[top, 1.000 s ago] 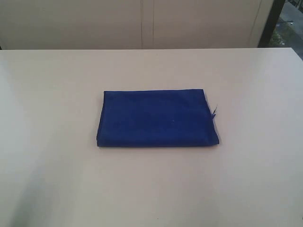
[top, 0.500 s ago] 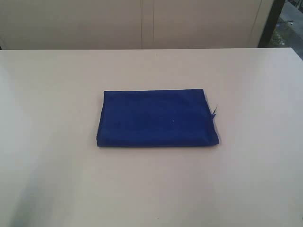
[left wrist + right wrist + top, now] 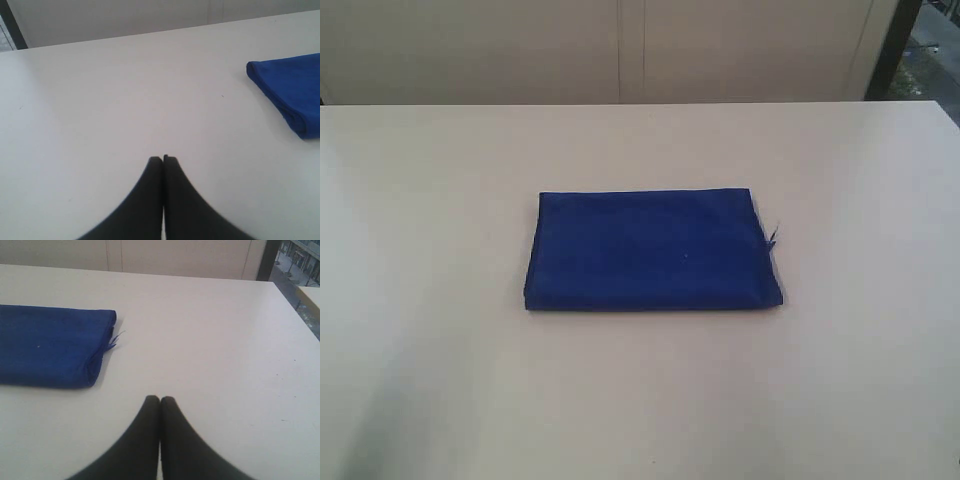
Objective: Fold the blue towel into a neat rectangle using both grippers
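Observation:
The blue towel point(image 3: 653, 249) lies folded into a flat rectangle at the middle of the white table point(image 3: 440, 200), with a loose thread at its right edge. Neither arm shows in the exterior view. In the left wrist view my left gripper point(image 3: 163, 159) is shut with nothing in it, well clear of the blue towel point(image 3: 292, 90) off to one side. The right wrist view shows my right gripper point(image 3: 160, 399) shut and empty too, apart from the blue towel point(image 3: 50, 345), whose frayed thread point(image 3: 114, 340) sticks out at its right edge.
A pale wall or cabinet front point(image 3: 620, 50) runs behind the table's far edge. A dark post point(image 3: 895, 45) stands at the back right, beyond the table corner.

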Controlling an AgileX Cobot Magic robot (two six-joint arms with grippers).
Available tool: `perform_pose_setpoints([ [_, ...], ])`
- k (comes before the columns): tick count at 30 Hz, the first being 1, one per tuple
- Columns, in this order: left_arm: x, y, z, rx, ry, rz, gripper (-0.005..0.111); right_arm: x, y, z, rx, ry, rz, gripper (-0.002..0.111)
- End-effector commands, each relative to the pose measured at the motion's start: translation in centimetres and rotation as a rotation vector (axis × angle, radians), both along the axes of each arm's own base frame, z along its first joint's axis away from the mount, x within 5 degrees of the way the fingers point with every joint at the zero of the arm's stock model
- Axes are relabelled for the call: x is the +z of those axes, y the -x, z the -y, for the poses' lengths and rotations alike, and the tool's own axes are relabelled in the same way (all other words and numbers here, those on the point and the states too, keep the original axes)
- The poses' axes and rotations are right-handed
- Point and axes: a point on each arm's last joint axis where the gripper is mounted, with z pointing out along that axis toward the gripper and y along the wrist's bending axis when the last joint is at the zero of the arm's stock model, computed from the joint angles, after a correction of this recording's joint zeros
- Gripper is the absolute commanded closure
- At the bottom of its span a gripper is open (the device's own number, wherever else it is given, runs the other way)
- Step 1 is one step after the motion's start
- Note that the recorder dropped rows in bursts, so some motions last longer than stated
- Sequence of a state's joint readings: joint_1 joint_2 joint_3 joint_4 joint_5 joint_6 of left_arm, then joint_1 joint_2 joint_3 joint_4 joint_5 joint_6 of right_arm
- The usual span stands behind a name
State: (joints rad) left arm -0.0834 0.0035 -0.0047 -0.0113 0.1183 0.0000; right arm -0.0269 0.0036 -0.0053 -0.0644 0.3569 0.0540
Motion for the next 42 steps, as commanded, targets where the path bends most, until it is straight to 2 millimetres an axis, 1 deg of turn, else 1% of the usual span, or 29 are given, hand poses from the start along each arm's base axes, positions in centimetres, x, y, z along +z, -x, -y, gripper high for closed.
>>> perform_pose_setpoints([
  [1,-0.2,0.0,0.0,0.000,0.010,-0.005,0.107,0.0,0.0,0.0,-0.004,0.000,0.013,0.108],
  [10,-0.2,0.0,0.0,0.000,0.010,-0.005,0.107,0.0,0.0,0.0,-0.004,0.000,0.013,0.108],
  [18,0.4,-0.1,0.0,0.006,0.016,0.063,0.107,0.0,0.0,0.0,-0.004,0.000,0.013,0.108],
  [36,-1.0,0.3,0.1,-0.009,0.001,-0.105,0.107,0.0,0.0,0.0,-0.004,0.000,0.013,0.108],
  [42,-1.0,0.3,0.1,-0.009,0.001,-0.105,0.107,0.0,0.0,0.0,-0.004,0.000,0.013,0.108],
])
